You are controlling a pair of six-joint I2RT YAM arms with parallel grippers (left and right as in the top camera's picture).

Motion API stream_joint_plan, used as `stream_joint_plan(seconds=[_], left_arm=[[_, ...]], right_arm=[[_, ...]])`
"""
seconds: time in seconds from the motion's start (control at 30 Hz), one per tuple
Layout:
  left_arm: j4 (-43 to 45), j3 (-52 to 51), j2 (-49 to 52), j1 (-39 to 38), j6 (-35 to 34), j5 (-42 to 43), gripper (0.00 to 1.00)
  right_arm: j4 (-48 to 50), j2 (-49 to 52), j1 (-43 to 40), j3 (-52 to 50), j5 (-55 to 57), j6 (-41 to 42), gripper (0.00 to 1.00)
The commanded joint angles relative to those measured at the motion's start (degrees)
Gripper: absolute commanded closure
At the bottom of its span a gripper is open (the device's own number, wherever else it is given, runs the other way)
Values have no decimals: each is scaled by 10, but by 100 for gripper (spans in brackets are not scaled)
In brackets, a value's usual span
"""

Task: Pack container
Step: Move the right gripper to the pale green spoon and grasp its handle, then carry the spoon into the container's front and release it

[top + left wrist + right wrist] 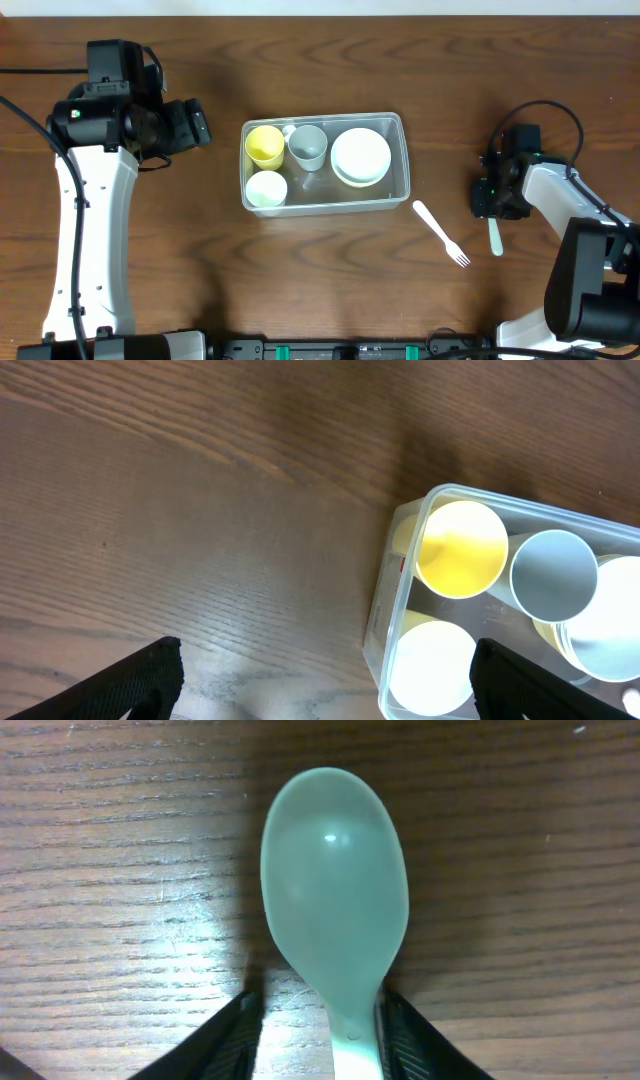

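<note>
Right claw (318, 1005) narrow astride spoon (335, 890), bowl clear only wrist-view, left claw (325, 660) wide, container (383, 610) nearby

container (398, 192) | clear rectangular plastic tub, rounded corners, raised rim | lidless, upright, standing flat, interior nearly filled | lies between the two sets of jaws, touching neither | nearer left gripper (203, 125), ahead and right of its spread jaws | well apart from right gripper (492, 208)
</note>
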Motion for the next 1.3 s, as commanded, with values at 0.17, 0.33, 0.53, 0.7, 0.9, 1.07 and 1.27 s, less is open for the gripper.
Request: stream_joint_plan(seconds=[0.17, 0.33, 0.53, 0.7, 0.9, 1.07, 1.27], left_arm=[[-6, -5, 4, 1, -7, -5, 8], [-6, -5, 4, 1, -7, -5, 8], [-6, -5, 4, 1, -7, -5, 8], [-9, -5, 4, 1, -8, -5, 8], [-10, -5, 4, 1, -8, -5, 8], [-10, -5, 4, 1, -8, -5, 8], [-9, -5, 4, 1, -8, -5, 8]], right_arm=[[-5, 43, -2, -38, 1, 8, 68], [-4, 43, -2, -38, 1, 7, 72], [-2, 43, -2, -38, 1, 7, 76], [0, 43, -2, -38, 1, 7, 82], [5, 43, -2, -38, 2, 7, 89], [13, 43, -2, -38, 1, 12, 99], [34, 38, 4, -25, 1, 48, 99]])
